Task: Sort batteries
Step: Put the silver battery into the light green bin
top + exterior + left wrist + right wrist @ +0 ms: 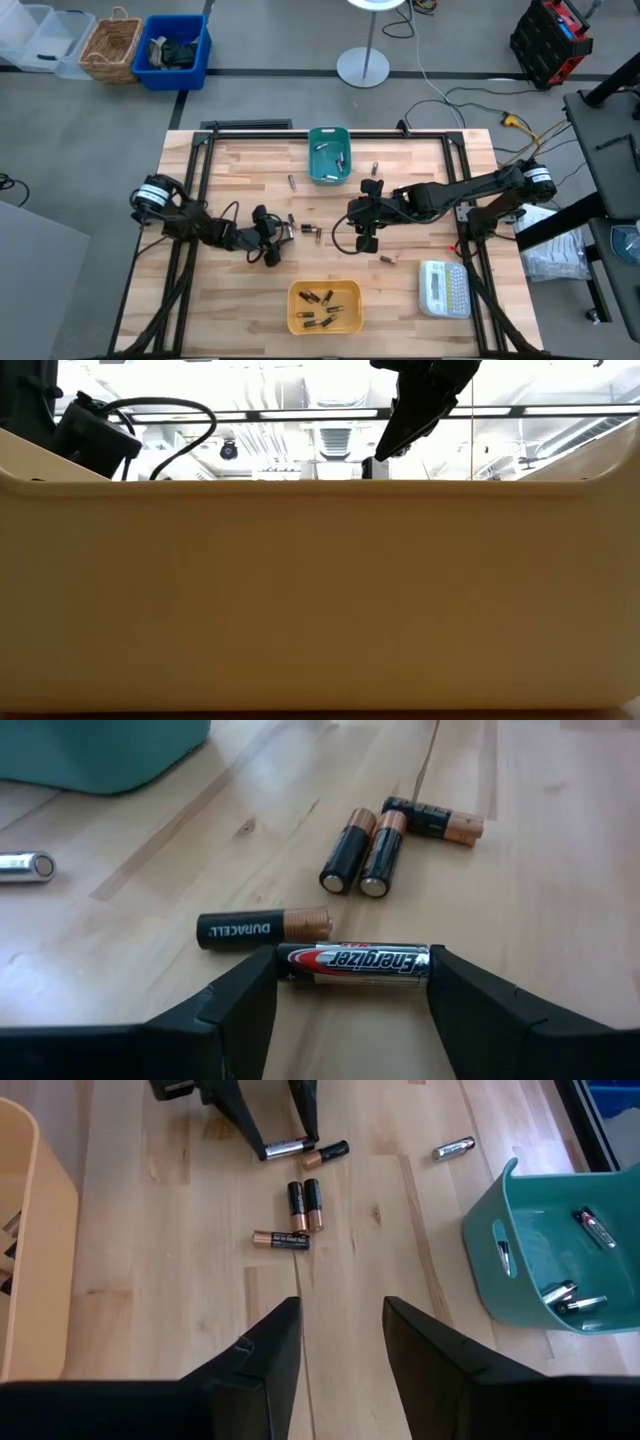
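Left wrist view: left pincer (352,982) brackets Energizer cell (352,961) on table (560,870), Duracell (262,927) just beside; squeeze endwise, lift straight. Right pincer (342,1342) spread, hovering.

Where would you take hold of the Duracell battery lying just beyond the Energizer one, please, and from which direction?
Grip the Duracell battery across the middle of its barrel, coming straight down from above. It lies flat on the wooden table, so its curved sides are free. The Energizer battery between the left hand's fingers lies close alongside, so put one finger in that narrow gap.
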